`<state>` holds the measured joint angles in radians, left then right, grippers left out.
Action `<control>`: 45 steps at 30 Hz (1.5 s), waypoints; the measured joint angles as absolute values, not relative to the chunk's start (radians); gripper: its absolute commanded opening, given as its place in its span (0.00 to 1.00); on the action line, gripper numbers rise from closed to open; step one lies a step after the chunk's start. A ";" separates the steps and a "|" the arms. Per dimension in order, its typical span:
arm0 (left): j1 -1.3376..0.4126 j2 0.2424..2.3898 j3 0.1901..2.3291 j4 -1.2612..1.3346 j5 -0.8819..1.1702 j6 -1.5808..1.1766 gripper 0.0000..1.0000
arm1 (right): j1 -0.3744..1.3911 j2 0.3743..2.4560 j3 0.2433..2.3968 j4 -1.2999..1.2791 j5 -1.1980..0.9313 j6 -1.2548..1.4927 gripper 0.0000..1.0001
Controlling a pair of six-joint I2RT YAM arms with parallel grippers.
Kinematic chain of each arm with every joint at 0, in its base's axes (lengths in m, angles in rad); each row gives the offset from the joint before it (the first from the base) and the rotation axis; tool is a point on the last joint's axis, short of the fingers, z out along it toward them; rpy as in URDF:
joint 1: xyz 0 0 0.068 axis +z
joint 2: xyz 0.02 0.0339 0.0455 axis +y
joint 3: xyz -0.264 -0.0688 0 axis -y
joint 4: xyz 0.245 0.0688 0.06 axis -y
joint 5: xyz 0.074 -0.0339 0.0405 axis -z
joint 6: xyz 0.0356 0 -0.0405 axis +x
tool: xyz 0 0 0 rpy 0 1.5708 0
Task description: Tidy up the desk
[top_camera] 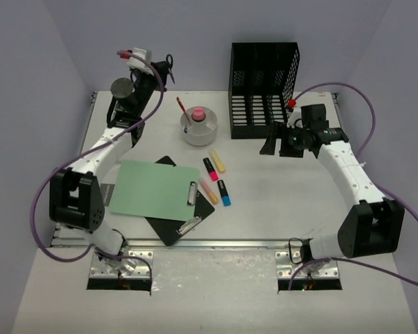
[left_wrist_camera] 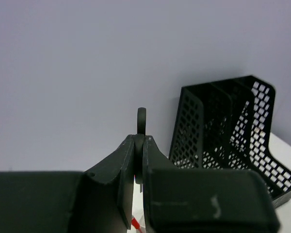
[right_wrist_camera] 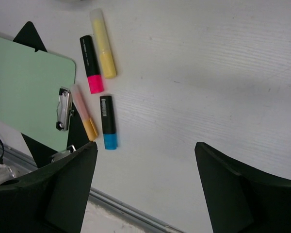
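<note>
The white surface [top_camera: 279, 202] is spanning the centre, rail [top_camera: 216, 244] at 6 o'clock: likely rigid, heavy, not for gripping. The left claw [left_wrist_camera: 139, 145] is pinching black scissors [left_wrist_camera: 141, 114] at 11 o'clock; the right claw [right_wrist_camera: 145, 155] is hovering wide open, empty, at 3 o'clock.

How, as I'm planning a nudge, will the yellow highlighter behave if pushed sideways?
The yellow highlighter looks rounded and lies flat on the smooth desk, so it would probably roll or skid. Its short plastic body is likely stiff and light. The pink highlighter alongside could get bumped.
</note>
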<state>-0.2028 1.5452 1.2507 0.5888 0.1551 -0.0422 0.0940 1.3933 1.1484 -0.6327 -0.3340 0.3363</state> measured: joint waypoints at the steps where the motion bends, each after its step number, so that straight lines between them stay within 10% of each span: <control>1: -0.186 1.590 1.270 0.603 0.173 -0.041 0.04 | 0.094 1.401 1.148 -0.635 -0.338 0.339 0.82; 19: -0.144 2.052 1.658 0.524 0.677 -0.049 0.07 | 0.094 1.439 1.149 -0.660 -0.403 0.346 0.81; 45: -0.136 2.218 1.753 0.325 0.749 0.114 0.12 | 0.094 1.468 1.149 -0.688 -0.458 0.348 0.82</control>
<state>-0.1356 2.2177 1.7527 0.3248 0.7486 0.1139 0.0940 1.4681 1.1488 -0.6876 -0.4576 0.3485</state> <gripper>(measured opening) 0.112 0.819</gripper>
